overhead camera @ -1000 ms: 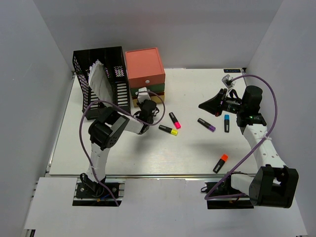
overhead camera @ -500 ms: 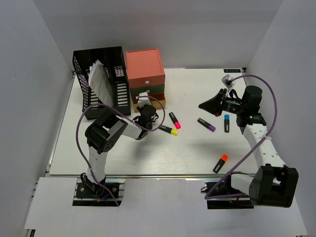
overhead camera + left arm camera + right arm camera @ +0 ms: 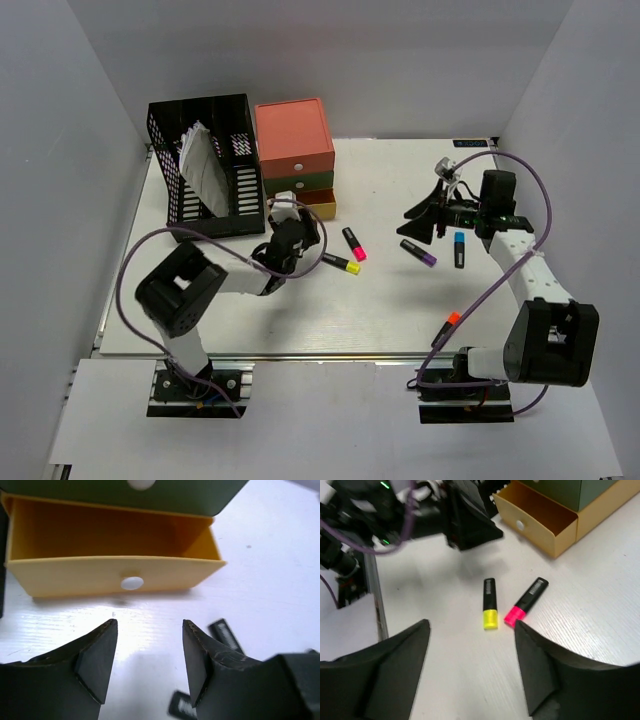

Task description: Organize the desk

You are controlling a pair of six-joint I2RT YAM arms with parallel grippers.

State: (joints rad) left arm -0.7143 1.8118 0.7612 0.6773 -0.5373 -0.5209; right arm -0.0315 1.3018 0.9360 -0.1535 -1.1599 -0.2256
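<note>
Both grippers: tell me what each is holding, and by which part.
Nothing is held. The left gripper hangs open before the pulled-out yellow drawer; the right gripper is open above the white desk.

White-and-black arms (image 3: 238, 279) trailing purple cables (image 3: 497, 287), with matte black wedge-shaped fingers (image 3: 95, 655)

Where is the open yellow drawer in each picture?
Top external: yellow drawer sits left of centre, at the bottom of the drawer stack.
Left wrist: it stretches across the top.
Right wrist: it is upper right.
Shared landmark: green drawer directly above it.
</note>
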